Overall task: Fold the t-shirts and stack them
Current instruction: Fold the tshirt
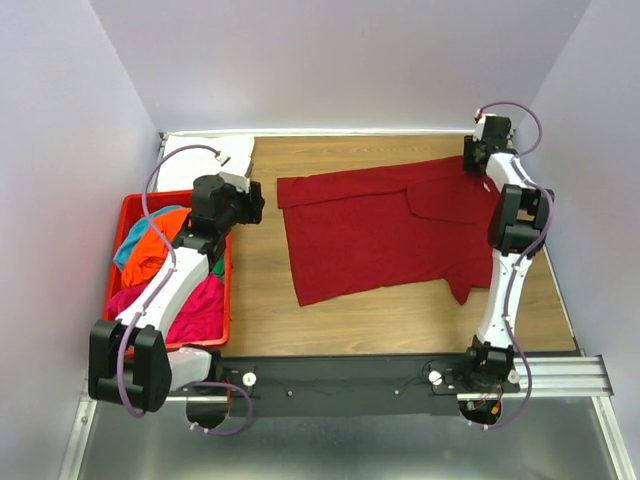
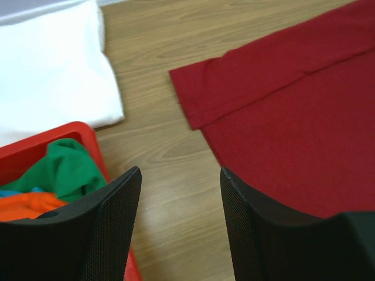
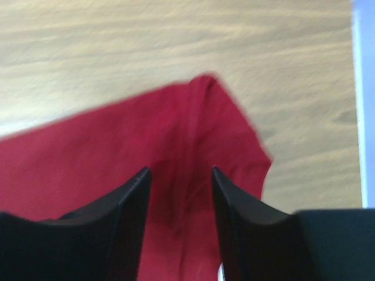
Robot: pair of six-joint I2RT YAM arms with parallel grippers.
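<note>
A dark red t-shirt (image 1: 370, 230) lies spread across the middle of the wooden table, with a flap turned over on its far right part. My right gripper (image 1: 474, 158) hangs at that far right corner. In the right wrist view its jaws (image 3: 180, 170) stand apart over a puckered red corner (image 3: 193, 129), gripping nothing. A folded white t-shirt (image 1: 200, 155) lies at the back left. My left gripper (image 1: 248, 200) is open above bare wood (image 2: 180, 171), between the bin and the red shirt's left edge (image 2: 246, 82).
A red plastic bin (image 1: 135, 205) at the left holds orange (image 1: 150, 250), teal (image 1: 128, 245), magenta (image 1: 200, 305) and green (image 2: 64, 167) shirts. Walls close in the back and both sides. The table's right edge (image 3: 357, 105) runs close to the right gripper.
</note>
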